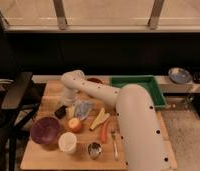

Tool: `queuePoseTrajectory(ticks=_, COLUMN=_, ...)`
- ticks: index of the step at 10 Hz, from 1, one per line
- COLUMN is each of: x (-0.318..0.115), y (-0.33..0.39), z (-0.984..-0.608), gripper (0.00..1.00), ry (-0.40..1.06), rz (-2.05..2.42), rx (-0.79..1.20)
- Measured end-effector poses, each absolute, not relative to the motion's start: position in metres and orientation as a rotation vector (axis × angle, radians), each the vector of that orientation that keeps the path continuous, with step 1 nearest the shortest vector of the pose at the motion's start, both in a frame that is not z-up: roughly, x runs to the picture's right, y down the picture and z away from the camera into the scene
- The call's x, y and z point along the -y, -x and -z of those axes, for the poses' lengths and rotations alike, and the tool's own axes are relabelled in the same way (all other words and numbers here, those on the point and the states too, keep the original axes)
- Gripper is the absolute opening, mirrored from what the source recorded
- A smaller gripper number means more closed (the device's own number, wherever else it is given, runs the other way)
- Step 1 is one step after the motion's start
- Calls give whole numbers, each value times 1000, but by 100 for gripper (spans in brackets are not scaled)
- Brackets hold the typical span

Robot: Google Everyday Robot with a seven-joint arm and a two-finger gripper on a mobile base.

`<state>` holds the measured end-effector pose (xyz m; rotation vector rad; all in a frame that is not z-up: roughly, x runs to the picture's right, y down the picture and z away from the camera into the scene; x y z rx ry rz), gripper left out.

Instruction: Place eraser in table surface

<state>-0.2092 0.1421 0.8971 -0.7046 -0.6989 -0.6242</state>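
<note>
Camera view: eraser (60, 111), a small dark block, lies low against the bench (40, 159), just below the hand (68, 98), between the purple bowl (45, 130) and the blue-grey block (83, 109). Whether the hand is apart or clamped on it cannot be told. Step judged: reach. The next move calls for closing on the eraser, then lifting straight up, clear of the orange fruit (74, 125).

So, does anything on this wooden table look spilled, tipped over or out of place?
Nothing stands out. The small black rectangular eraser is low at the light-brown wooden tabletop, right beside the gripper. The dark purple round bowl and the white cup stand upright, and no spill shows.
</note>
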Motion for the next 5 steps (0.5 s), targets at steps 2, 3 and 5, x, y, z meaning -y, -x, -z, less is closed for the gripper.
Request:
queuePoseTrajectory(ticks=2, x=-140, y=209, z=-896, gripper=51, ry=702, rz=629, rx=659)
queuePoseTrajectory(ticks=3, x=-138, y=207, z=-896, gripper=41, ry=699, rz=624, rx=644)
queuePoseTrajectory(ticks=5, x=-135, y=203, z=-894, gripper=20, ry=692, rz=617, rx=626)
